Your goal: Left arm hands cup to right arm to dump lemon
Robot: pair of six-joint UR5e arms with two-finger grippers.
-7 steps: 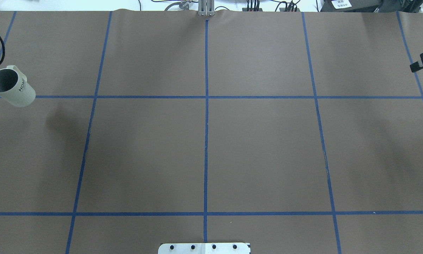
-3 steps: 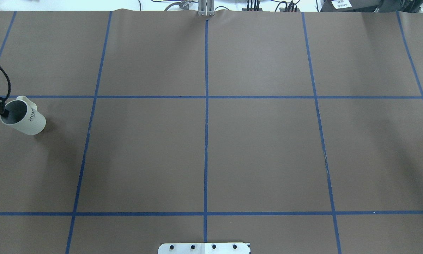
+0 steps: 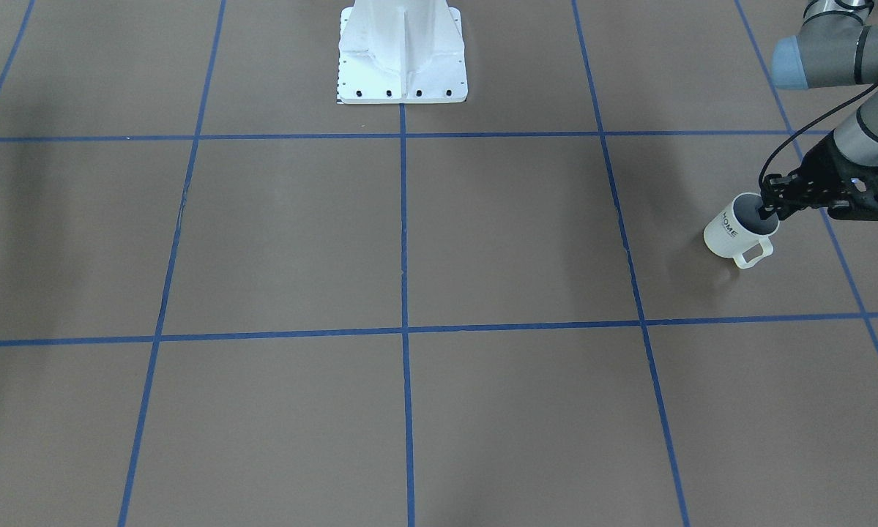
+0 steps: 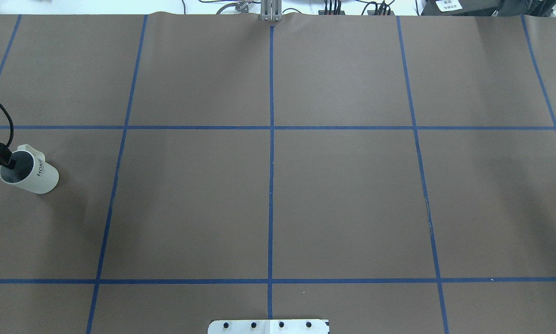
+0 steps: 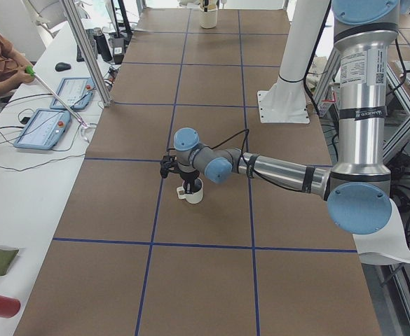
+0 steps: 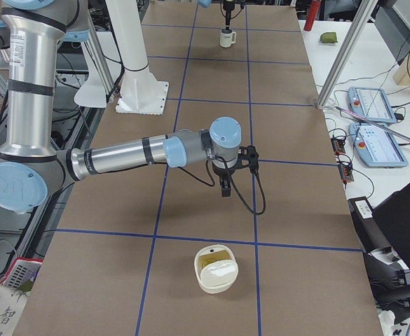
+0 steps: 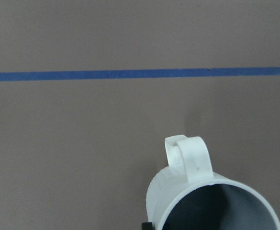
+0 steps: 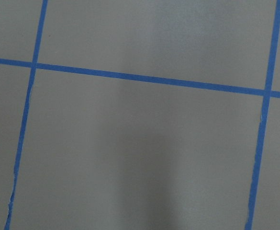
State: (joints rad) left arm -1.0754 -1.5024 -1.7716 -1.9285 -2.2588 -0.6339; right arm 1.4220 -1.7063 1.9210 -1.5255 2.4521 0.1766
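The cup (image 4: 32, 176), white and smooth with black "HOME" lettering, is at the table's far left, tilted slightly, low over or on the surface. My left gripper (image 4: 9, 162) is opening at its rim, one finger inside the grey interior. The same shows in the front view, gripper (image 3: 768, 212) on cup (image 3: 735, 236), and in the exterior left view (image 5: 186, 187). The left wrist view shows the cup's handle and rim (image 7: 192, 167). No lemon shows in any view. My right gripper (image 6: 223, 189) shows only in the exterior right view, pointing down; I cannot tell whether it is open.
A cream round container (image 6: 216, 267) with pale contents stands at the table's right end. The white robot base plate (image 4: 268, 326) is at the near middle edge. Blue tape lines (image 4: 271, 139) grid the brown table. Operator tablets (image 5: 47, 126) lie beside the table.
The left gripper has carried the cup toward the robot's side and lower, its shadow now close under it. The right gripper has left the overhead view's right edge.
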